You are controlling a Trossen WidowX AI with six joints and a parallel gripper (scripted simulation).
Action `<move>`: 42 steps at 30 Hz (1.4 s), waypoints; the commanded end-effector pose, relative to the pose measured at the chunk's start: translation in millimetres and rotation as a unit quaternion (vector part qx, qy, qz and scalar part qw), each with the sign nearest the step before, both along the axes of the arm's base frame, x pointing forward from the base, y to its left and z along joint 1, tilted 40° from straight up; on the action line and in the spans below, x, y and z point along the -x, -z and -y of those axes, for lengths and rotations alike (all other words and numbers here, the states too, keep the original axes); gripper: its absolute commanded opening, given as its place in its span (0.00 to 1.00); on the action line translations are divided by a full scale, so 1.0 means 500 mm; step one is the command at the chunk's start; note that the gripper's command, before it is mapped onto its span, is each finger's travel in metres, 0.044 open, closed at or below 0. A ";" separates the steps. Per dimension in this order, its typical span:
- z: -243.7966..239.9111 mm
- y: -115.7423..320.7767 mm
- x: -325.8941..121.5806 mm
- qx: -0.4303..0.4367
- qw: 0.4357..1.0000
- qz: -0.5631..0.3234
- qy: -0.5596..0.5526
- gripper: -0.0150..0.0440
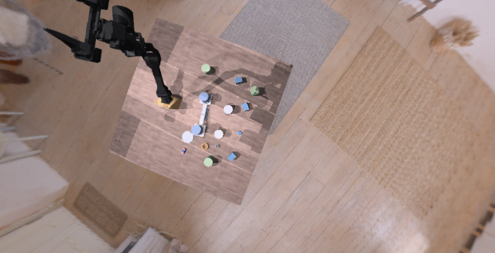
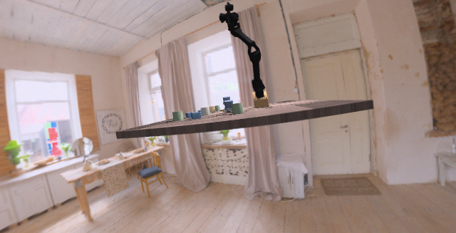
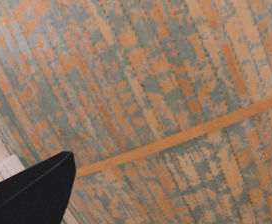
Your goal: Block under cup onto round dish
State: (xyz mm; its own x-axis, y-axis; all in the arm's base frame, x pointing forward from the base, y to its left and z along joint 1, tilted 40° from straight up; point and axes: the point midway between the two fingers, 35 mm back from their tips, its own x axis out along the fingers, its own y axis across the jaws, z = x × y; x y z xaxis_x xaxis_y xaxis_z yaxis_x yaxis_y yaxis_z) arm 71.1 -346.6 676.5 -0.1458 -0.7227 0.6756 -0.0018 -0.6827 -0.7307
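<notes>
Blue cups [image 1: 203, 97] [image 2: 226, 99] hide the block on the balance [image 1: 203, 114], near the tabletop's [image 1: 170, 148] [image 2: 249, 118] middle, while the gripper [image 1: 47, 7] [image 2: 229, 8] [image 3: 183, 160], spread and empty, should descend squarely over one (likely the lower).

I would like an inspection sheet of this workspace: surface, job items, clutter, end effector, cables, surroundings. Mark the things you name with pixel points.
Surface: brown wood-grain table top [image 1: 155, 145] [image 2: 303, 113], shadows across it.
Job items: balance [image 1: 203, 114] with a blue cup at each end [image 1: 204, 97] [image 1: 196, 129]; hidden block not visible; pale round dish [image 1: 187, 137] beside one cup, apparently bare.
Clutter: three green cylinders [image 1: 206, 68], two white cylinders [image 1: 228, 109], three larger blue blocks [image 1: 238, 80], an orange ring [image 1: 204, 146] and some tiny pieces.
End effector [image 1: 58, 7]: open, holding nothing, raised and away from the cups.
Cables: nothing seen on the table.
Surroundings: grey rug [image 1: 286, 17], woven tan mat [image 1: 371, 121], door [image 2: 335, 112], curtained windows [image 2: 219, 60].
</notes>
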 end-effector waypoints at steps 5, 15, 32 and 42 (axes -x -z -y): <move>0.096 0.109 -0.049 -0.097 0.993 -0.063 -0.039 1.00; 0.179 0.265 -0.095 -0.218 0.964 -0.121 -0.093 1.00; 0.232 0.566 -0.137 -0.428 0.867 -0.166 -0.195 1.00; 0.205 0.740 -0.144 -0.544 0.784 -0.157 -0.255 1.00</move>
